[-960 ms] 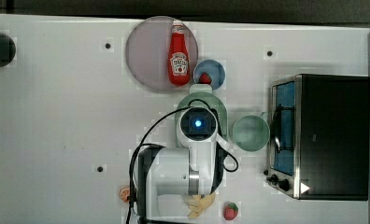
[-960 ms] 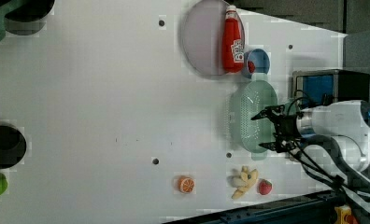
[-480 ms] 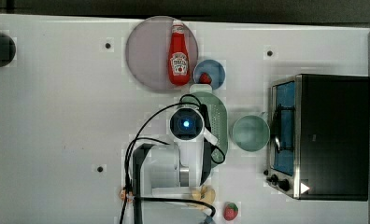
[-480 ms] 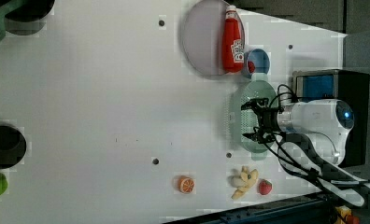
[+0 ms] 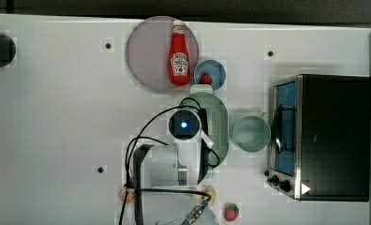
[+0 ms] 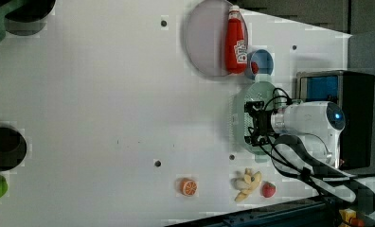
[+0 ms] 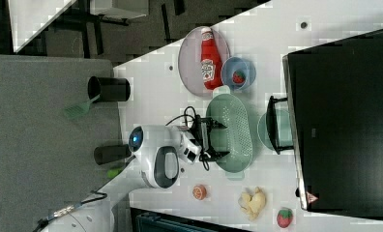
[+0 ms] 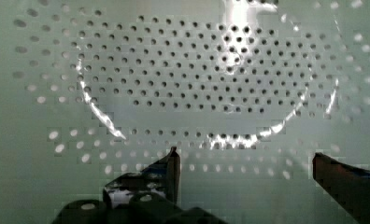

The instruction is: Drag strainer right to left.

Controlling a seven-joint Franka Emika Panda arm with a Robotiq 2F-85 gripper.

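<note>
The mint-green strainer (image 7: 231, 133) lies on the white table (image 5: 57, 117) between the ketchup bottle (image 5: 178, 58) on its grey plate (image 5: 144, 51) and the round green cup (image 5: 250, 133), near the black oven (image 5: 333, 136). The gripper (image 7: 210, 138) hangs over the strainer's perforated bowl, fingers (image 8: 171, 168) spread apart and holding nothing.

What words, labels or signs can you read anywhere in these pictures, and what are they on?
Ketchup bottle: a white label with dark print, too blurred to read.
Black oven: a small red-edged triangle sign at one corner of its top, whose symbol cannot be made out.
The strainer, the gripper and the table show no text.
</note>
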